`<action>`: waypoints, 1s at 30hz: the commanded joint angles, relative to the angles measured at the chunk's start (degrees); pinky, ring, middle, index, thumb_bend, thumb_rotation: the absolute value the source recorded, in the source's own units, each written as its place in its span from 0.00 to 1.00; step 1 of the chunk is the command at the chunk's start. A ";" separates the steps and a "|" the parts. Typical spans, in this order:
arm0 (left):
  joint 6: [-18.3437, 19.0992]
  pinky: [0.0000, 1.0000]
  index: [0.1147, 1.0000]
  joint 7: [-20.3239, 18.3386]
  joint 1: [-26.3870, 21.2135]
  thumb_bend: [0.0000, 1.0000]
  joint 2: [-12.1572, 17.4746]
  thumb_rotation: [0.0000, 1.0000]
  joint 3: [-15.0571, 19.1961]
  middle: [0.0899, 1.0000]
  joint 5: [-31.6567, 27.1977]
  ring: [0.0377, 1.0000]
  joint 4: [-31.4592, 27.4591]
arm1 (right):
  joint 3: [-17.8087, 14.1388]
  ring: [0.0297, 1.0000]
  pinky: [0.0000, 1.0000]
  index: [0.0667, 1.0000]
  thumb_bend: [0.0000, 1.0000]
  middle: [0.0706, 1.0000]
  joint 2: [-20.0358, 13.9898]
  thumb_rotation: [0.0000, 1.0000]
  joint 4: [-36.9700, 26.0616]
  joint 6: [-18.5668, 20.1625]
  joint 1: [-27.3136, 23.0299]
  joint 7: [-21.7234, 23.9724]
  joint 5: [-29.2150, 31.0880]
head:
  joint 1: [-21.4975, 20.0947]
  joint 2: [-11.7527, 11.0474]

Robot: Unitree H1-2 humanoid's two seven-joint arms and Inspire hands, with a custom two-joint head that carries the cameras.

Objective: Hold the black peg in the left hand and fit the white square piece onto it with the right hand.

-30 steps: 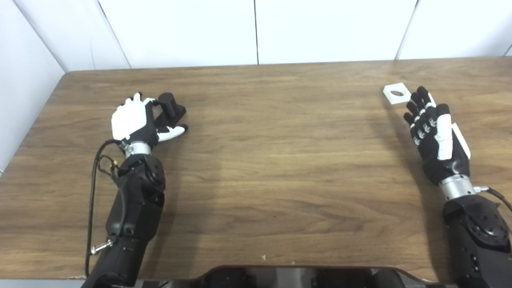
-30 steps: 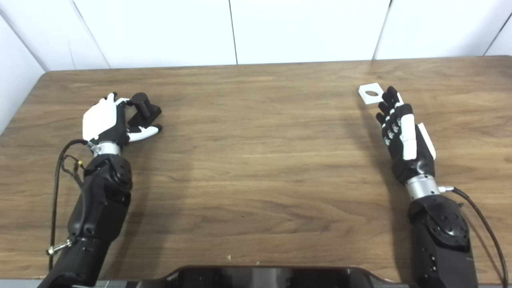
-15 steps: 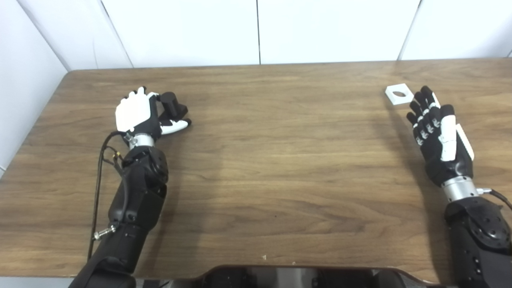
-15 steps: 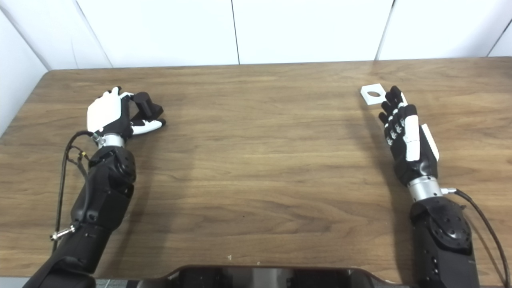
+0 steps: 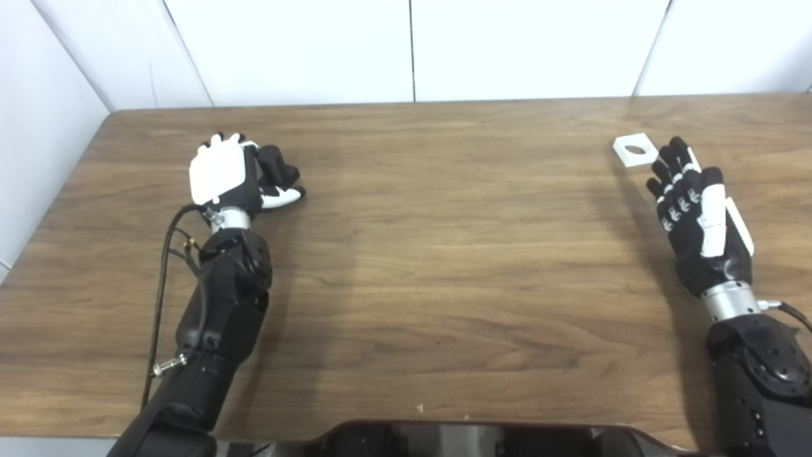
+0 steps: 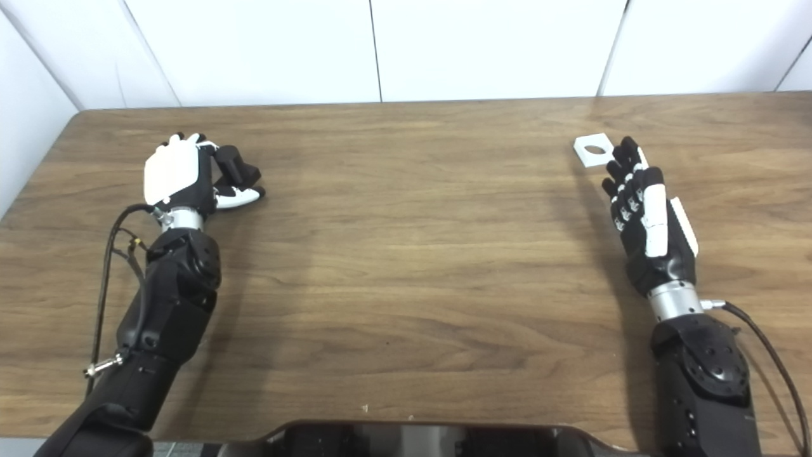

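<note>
The black peg (image 5: 277,169), a short cylinder on a square base, stands on the table at the left. My left hand (image 5: 223,171) is right beside it, the white back facing me, its fingers reaching round the far side and its thumb stretched along the near side; the hand looks open around the peg. The white square piece (image 5: 633,150) with a round hole lies flat at the far right. My right hand (image 5: 694,216) is open, fingers straight, with its fingertips (image 5: 667,152) just right of and nearer than the piece.
The wooden table (image 5: 444,254) ends at white wall panels behind and on the left. A loose black cable (image 5: 162,254) hangs along the left forearm. A dark part of the robot's body (image 5: 469,438) shows at the bottom edge.
The camera has shifted slightly. My left hand has moved forward along the peg, its fingers now further round it. The peg, the white piece and the right hand have kept their places.
</note>
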 commanded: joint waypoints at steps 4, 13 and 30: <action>0.21 1.00 0.48 1.53 -0.75 0.81 2.49 0.19 -0.43 0.89 -0.52 1.00 -0.54 | 0.70 1.00 1.00 1.00 0.59 1.00 2.35 1.00 4.34 -0.30 4.62 -0.29 0.48 | 0.20 0.06; 0.57 1.00 0.41 2.61 -0.24 0.67 2.72 0.10 -0.83 0.86 -1.20 1.00 -1.16 | 0.46 1.00 1.00 1.00 0.59 1.00 2.14 1.00 3.97 0.28 4.51 -0.14 0.99 | 0.42 0.09; 0.52 1.00 0.42 3.99 0.53 0.53 2.07 0.06 -0.75 0.85 -2.90 1.00 -2.09 | 0.44 1.00 1.00 1.00 0.60 1.00 1.35 1.00 4.27 0.76 3.95 0.06 1.24 | 0.74 -0.19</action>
